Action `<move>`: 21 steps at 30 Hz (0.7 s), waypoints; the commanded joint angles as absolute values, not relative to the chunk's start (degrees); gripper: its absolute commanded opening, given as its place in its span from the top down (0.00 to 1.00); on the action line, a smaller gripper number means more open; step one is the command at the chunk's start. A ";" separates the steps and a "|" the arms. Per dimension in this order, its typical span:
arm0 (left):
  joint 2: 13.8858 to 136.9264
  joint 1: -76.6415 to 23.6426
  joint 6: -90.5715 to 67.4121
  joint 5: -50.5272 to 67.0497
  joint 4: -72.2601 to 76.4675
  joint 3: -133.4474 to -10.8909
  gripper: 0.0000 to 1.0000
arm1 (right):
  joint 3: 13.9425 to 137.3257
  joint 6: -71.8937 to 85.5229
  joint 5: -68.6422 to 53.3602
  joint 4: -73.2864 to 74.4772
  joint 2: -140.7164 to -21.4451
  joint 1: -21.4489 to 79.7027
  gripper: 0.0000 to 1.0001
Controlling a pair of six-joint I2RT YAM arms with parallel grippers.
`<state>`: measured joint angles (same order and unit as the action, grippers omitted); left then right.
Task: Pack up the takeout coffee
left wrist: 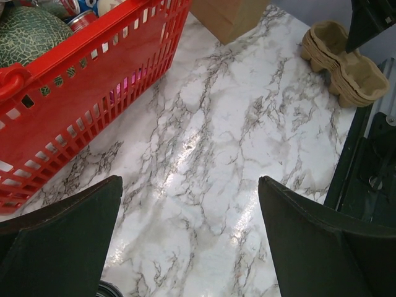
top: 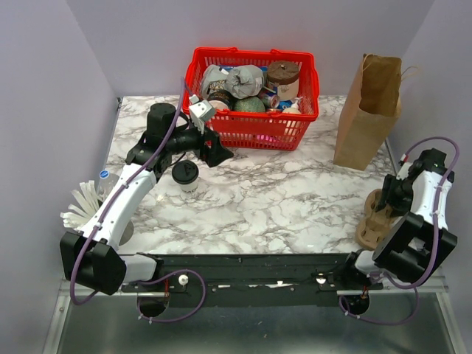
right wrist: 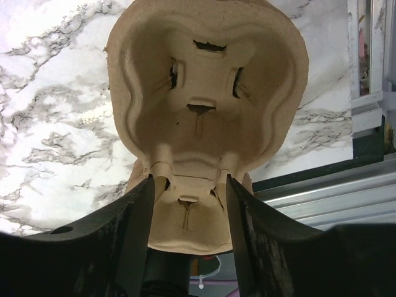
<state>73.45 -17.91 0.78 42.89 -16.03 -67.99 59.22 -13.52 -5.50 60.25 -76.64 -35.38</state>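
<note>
1. Broadly, the counter [top: 280,199] is taken up at its far edge by a red basket [top: 254,129] full of groceries. A paper bag [top: 365,122] is stood upright at the far right.
2. The left tool [top: 212,151] is held high just in front of the basket and pointed toward the right. Its fingers are spread wide with nothing between them, and in the left wrist view only bare marble is framed in the gap.
3. The right tool [right wrist: 189,182] is lowered over the cup carrier [right wrist: 204,93] at the near right corner. Its fingers are set on either side of the carrier's narrow middle, but whether the carrier is clamped cannot be told.
4. The takeout coffee [top: 185,175] is stood upright on the counter left of centre, black lid up, apart from the basket. It is found below the left tool, on that tool's near side and behind its fingertips, not between them. It is well apart from the right tool, the cup carrier and the paper bag.
5. The left arm is judged the nearer one by far. Since the cup's long axis is vertical, a grasp from the side, around the wall below the lid, is judged to be called for. For that, the left tool would have to be drawn back toward its base and lowered until the cup is bracketed.
</note>
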 commanded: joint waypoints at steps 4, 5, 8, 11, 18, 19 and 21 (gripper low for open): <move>73.48 -18.98 1.93 40.96 -17.05 -69.96 0.02 | 57.22 -13.10 -4.57 58.36 -78.31 -36.30 0.44; 73.56 -18.98 1.93 40.87 -16.96 -69.87 0.02 | 57.30 -13.10 -4.57 58.27 -78.57 -36.30 0.44; 73.56 -18.90 1.93 40.78 -16.79 -69.52 0.02 | 57.22 -13.10 -4.48 57.92 -78.92 -36.30 0.43; 73.39 -18.98 1.85 40.69 -16.52 -69.17 0.02 | 56.95 -13.01 -4.39 57.57 -79.10 -36.30 0.42; 73.21 -19.16 1.67 40.34 -16.00 -68.56 0.02 | 57.13 -13.27 -4.66 56.87 -80.33 -36.30 0.43; 73.21 -19.16 1.67 40.43 -16.00 -68.55 0.02 | 57.13 -13.27 -4.75 56.87 -80.77 -36.30 0.43; 73.30 -19.25 1.67 40.43 -16.00 -68.47 0.02 | 57.13 -13.36 -4.83 56.87 -81.03 -36.30 0.46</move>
